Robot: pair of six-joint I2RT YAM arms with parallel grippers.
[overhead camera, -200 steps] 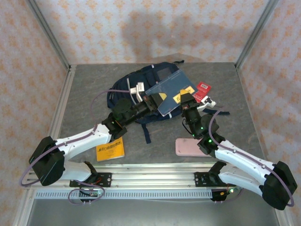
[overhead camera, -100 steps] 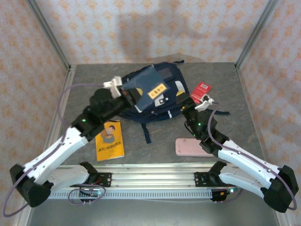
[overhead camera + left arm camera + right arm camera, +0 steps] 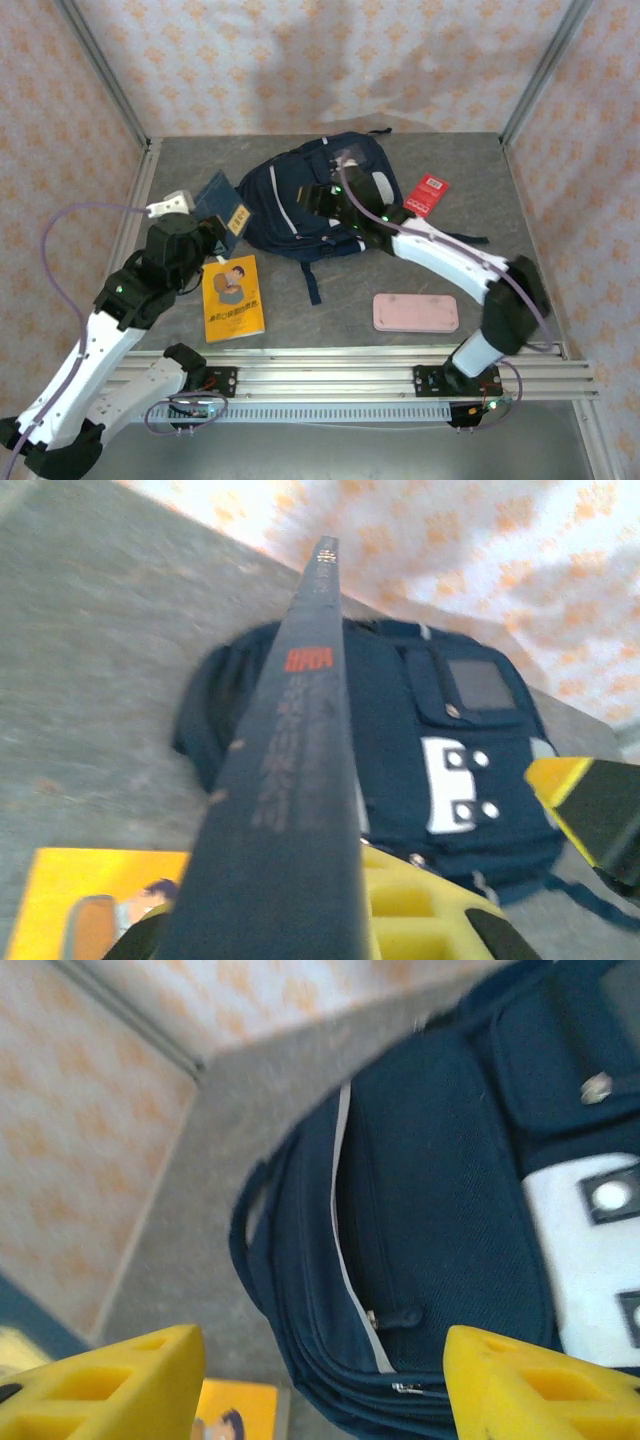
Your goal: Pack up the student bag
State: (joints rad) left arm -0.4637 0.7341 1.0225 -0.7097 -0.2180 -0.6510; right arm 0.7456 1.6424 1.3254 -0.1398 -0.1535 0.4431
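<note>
L arm has swung the navy book (image 3: 222,205) off the student bag (image 3: 290,205) and out to the bag's left since 0.5 s ago. R arm, parked right of the bag then, now reaches across its top.

Left gripper (image 3: 203,222) is clamped tight on the book. In the L wrist view the spine runs up between the jaws, edge-on, w/ 1 yellow finger (image 3: 420,910) showing beside it. The book hangs tilted just beside the bag's left edge, above the far end of a yellow book (image 3: 232,298) lying flat on the table (image 3: 500,170).

Right gripper (image 3: 320,1360) has its jaws spread wide w/ nothing between them, over the bag's left side panel and white trim stripe.

Bag lies front-up at the table's far centre, grey patch and white pocket flap facing up. A red card (image 3: 430,195) sits just right of it. A pink case (image 3: 416,312) lies nearer the arms, well apart from the bag.
</note>
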